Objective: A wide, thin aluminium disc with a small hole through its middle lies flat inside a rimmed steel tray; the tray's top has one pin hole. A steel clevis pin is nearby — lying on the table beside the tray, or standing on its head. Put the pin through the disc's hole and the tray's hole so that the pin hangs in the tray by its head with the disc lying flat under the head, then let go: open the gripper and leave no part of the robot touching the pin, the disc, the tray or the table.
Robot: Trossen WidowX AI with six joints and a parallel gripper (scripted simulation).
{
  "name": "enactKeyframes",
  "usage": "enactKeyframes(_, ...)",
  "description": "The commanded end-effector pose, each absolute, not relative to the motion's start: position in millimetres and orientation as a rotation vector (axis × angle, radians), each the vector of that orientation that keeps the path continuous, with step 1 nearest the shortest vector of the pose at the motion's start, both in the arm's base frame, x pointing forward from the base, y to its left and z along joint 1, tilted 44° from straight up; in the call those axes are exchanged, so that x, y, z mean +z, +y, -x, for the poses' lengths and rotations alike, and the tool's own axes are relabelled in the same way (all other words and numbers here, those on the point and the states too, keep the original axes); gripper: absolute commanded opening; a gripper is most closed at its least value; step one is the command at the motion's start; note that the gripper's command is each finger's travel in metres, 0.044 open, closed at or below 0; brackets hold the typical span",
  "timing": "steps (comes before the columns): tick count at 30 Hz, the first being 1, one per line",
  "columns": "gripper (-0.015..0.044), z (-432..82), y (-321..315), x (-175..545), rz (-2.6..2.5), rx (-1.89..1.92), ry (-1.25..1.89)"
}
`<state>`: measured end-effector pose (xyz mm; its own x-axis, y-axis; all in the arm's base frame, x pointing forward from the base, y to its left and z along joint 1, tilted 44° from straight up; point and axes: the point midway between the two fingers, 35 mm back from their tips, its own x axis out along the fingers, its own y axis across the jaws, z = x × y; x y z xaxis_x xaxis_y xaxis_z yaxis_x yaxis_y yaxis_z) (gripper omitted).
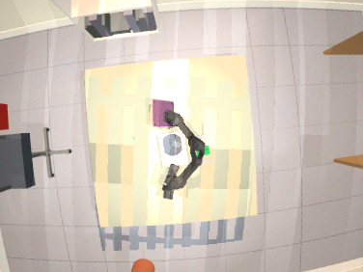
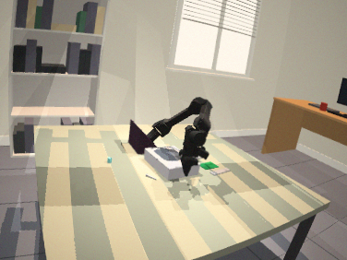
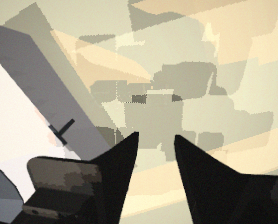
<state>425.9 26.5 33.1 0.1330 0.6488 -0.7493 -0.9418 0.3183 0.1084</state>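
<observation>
Inside the steel tray (image 1: 181,162) (image 2: 172,171) — rimmed (boxy) — lies a round disc (image 1: 172,143) (image 2: 167,154)

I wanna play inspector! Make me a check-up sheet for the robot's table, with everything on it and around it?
Surface: table, striped with light and shadow.
Job's things: steel tray on the table; disc lying inside; pin lying beside the tray, not in the hole.
Clutter: green piece, pale flat piece, small teal block, purple panel.
Gripper: gripper beside the tray, fingers partly apart, nothing between them.
Cables: nothing seen.
Surroundings: bookshelf, window, wooden desk with a red cup.
</observation>
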Motion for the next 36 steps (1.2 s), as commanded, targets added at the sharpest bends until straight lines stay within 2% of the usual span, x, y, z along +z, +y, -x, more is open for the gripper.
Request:
enactKeyframes(1,0.016,-404.7,-14.9,4.7,0.297,1.157,0.955)
enactKeyframes(8,0.016,-346.2,-84.1,-41.7,-0.01,1.089,1.185)
enactKeyframes(36,0.016,-340.5,-65.8,-68.0,-0.019,1.089,1.188)
